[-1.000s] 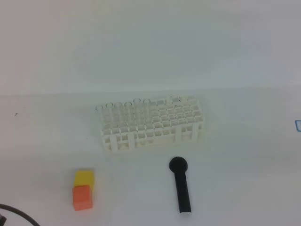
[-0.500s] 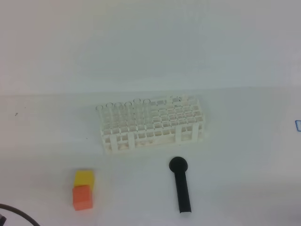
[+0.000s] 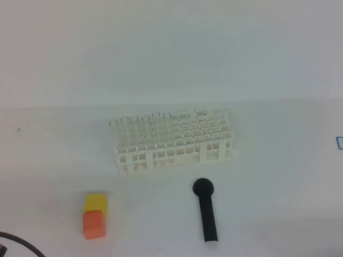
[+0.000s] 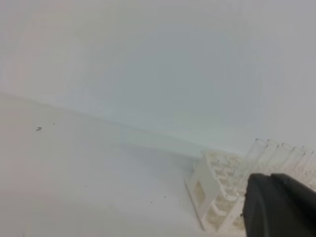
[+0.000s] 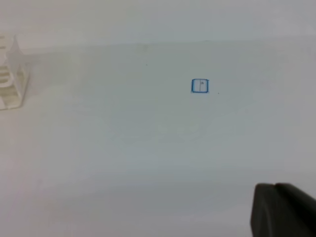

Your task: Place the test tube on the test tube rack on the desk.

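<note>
On the counter [image 3: 278, 160] stands one test tube rack [image 3: 174, 142] holding roughly six clear tubes [image 3: 139, 126]. Before it lie one black tool [image 3: 206, 211] and two blocks [image 3: 95, 216]. Both my tools, left tool [image 4: 279, 207] and right tool [image 5: 281, 212], are closed, empty.

Left claw [image 4: 276, 207] and right claw [image 5: 281, 210]: each cut off at its wrist view's lower right corner, tips unseen. Test tube rack [image 5: 11, 76]: cropped at the right wrist view's left edge. Clear tubes [image 3: 140, 124]: faint, count uncertain. Blue square mark [image 5: 200, 86]: too small to read.

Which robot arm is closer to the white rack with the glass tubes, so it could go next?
Probably the left. Its wrist view shows the test tube rack and clear tubes right by the left gripper. The right gripper sees only the rack's end, far off across bare desk. Both are shut, holding nothing.
</note>
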Robot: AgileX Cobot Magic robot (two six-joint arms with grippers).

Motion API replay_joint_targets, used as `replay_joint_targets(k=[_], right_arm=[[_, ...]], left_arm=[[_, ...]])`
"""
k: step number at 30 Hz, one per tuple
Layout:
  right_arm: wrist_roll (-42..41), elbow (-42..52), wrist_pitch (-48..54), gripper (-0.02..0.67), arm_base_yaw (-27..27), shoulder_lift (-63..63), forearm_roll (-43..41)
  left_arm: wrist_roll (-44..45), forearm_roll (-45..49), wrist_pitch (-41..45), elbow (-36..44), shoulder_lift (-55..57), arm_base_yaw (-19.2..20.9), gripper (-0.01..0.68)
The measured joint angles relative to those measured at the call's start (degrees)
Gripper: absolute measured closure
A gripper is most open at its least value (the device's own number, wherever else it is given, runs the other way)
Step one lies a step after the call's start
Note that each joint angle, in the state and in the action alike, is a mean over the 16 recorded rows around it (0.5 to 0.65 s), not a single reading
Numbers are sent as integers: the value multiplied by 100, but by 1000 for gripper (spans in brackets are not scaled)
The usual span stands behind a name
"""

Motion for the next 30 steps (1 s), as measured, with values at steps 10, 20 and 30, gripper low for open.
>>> replay_joint_targets(k=[10, 20, 30], right_arm=[[4, 0, 9, 650, 0, 0, 108], [10, 0, 9, 650, 0, 0, 111], [10, 0, 9, 650, 0, -2, 116]], left_arm=[[0, 0, 0, 25, -110, 1, 673], [248, -1347, 254, 345, -693, 4, 673], [2552, -5240, 1808, 643, -1516, 3, 673]])
